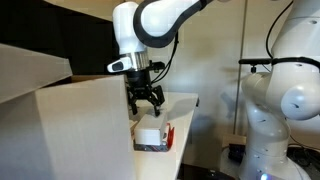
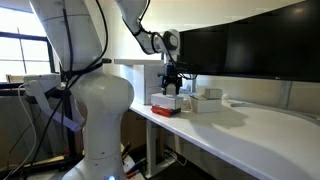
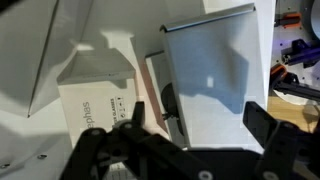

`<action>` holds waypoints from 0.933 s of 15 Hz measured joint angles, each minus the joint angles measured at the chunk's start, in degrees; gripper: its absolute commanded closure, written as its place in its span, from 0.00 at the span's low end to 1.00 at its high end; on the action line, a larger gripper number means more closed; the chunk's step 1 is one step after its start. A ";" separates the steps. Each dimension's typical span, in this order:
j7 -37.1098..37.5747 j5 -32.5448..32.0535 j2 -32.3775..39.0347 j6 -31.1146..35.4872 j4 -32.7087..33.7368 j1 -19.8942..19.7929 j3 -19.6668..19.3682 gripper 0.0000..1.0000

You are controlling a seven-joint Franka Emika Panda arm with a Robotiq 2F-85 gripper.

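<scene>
Because the table [image 2: 260, 125] ends just beside the red-edged case [image 1: 168, 137], I see little margin. My gripper [image 1: 146, 103] hangs spread wide, holding nothing, just above the small white box [image 1: 148, 133] resting on that case. An off-centre descent could nudge the box over the table's edge.

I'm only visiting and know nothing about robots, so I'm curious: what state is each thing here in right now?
Gripper: open, empty, hanging just above the boxes.
Lettered white box: shut, resting on the table.
Plain white box: top looks shut, lying next to the lettered one.
Red thing: lying under the plain white box; too unclear to name.
Screens: dark.
</scene>
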 measured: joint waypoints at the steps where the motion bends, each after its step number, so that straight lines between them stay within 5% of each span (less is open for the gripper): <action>1: 0.00 0.00 0.00 0.00 0.00 0.00 0.01 0.00; 14: 0.33 0.01 -0.25 -0.68 -0.02 -0.49 0.30 0.00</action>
